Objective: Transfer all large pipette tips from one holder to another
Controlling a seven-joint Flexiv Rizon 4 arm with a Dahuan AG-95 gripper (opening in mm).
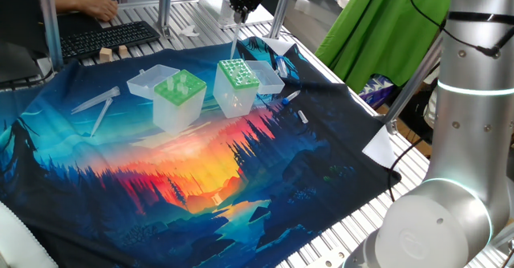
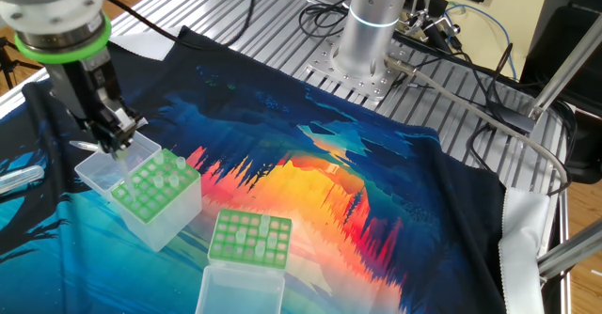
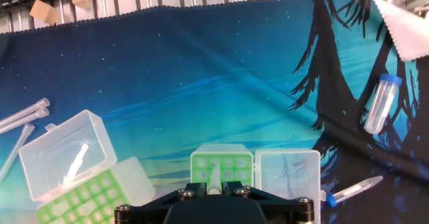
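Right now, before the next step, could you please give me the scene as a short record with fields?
hand: above the dotted-top box, pointing down
held: it seems one clear tip, hanging downward
dotted-top box: on the cloth, lid open
light-green box: beside the dotted-top box, lid open
standing tips: upright in the light-green box

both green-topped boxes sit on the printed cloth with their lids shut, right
No, the lids are open. The left box and the right box do sit on the printed cloth, but each clear lid is swung back, as one fixed view shows.
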